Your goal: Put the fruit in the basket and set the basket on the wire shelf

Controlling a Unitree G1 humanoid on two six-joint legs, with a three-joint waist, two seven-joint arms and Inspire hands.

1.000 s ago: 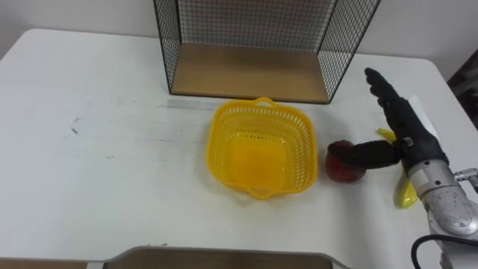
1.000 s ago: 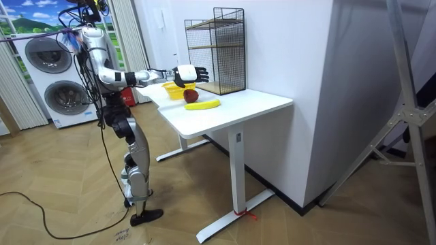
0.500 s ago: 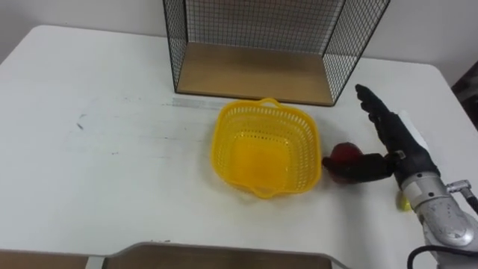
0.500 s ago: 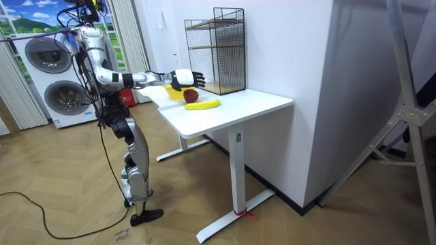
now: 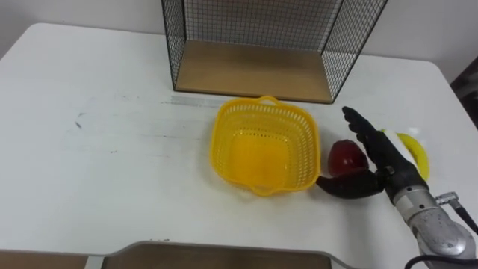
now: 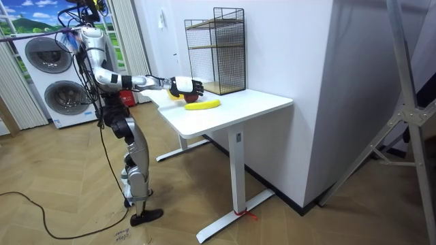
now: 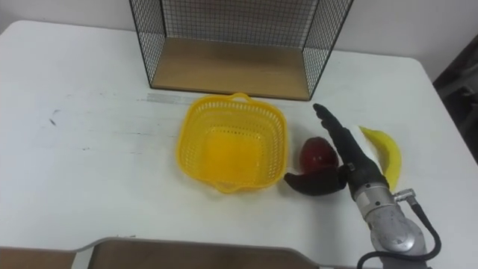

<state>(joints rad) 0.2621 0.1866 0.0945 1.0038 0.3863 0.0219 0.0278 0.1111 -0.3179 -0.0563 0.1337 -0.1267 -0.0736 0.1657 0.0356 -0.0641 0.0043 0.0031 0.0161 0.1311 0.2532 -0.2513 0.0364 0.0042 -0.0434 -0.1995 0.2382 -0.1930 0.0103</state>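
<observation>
An empty yellow mesh basket (image 5: 263,146) sits on the white table (image 5: 112,149) in front of the wire shelf (image 5: 258,45). Just to its right lies a red apple (image 5: 346,156). My right hand (image 5: 383,174) is open around the apple. Its straight fingers run along the apple's right side, and the thumb curves along the table on the near side. A yellow banana (image 5: 414,150) lies behind the hand, further right. In the room view I stand at the table's end with the right hand (image 6: 184,86) stretched out over the table next to the banana (image 6: 203,105).
The wire shelf (image 7: 231,37) has a wooden floor (image 7: 228,69) and is open toward me, at the table's far edge. The table's right edge (image 5: 455,97) is close to the banana. Washing machines (image 6: 48,82) stand behind me in the room view.
My right hand has dropped and drawn back toward me. Its thumb, earlier above the apple, now lies on the table in front of it. More of the banana shows.
</observation>
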